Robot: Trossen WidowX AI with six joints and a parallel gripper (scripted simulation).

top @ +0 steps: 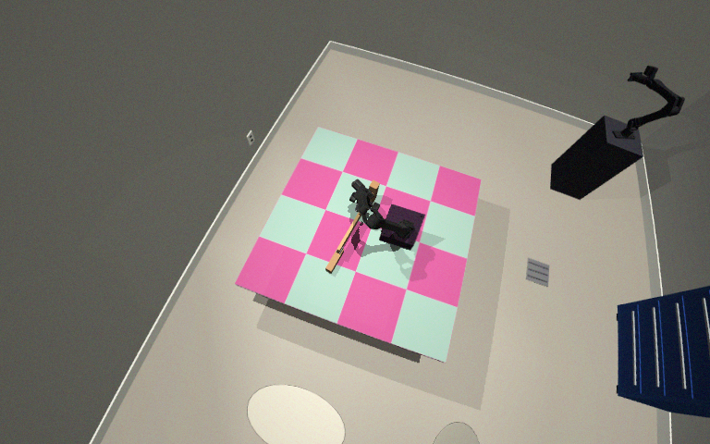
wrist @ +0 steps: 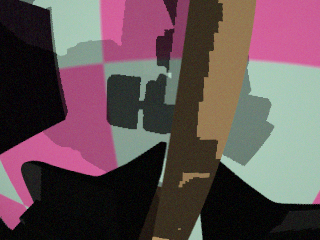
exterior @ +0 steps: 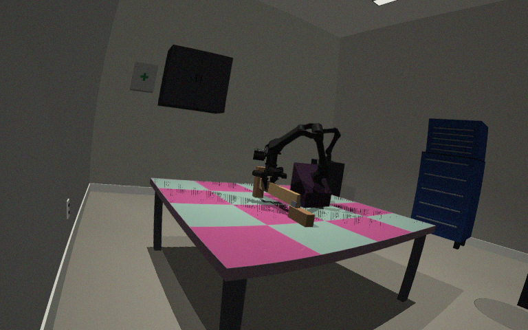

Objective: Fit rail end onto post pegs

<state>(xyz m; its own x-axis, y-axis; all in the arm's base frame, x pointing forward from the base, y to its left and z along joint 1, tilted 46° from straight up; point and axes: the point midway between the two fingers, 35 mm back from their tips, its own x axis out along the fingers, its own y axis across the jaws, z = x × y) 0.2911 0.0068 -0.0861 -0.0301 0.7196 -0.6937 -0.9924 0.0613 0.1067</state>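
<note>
Gripper (wrist: 190, 167) jaws narrow, set astride rail (wrist: 220, 60), barely slackened off its sides; no firm clamp seen. Just beside jaws: post (exterior: 257, 186), rail's raised end butted to it. Peg seating can't be told. Farther out: rail's other end carried on footboard block (exterior: 301, 216) on table (exterior: 249, 245).

one rail (exterior: 283, 192), one post (exterior: 258, 183), one footboard block (exterior: 301, 216), one gripper (exterior: 269, 179), one table (exterior: 249, 245).
</note>
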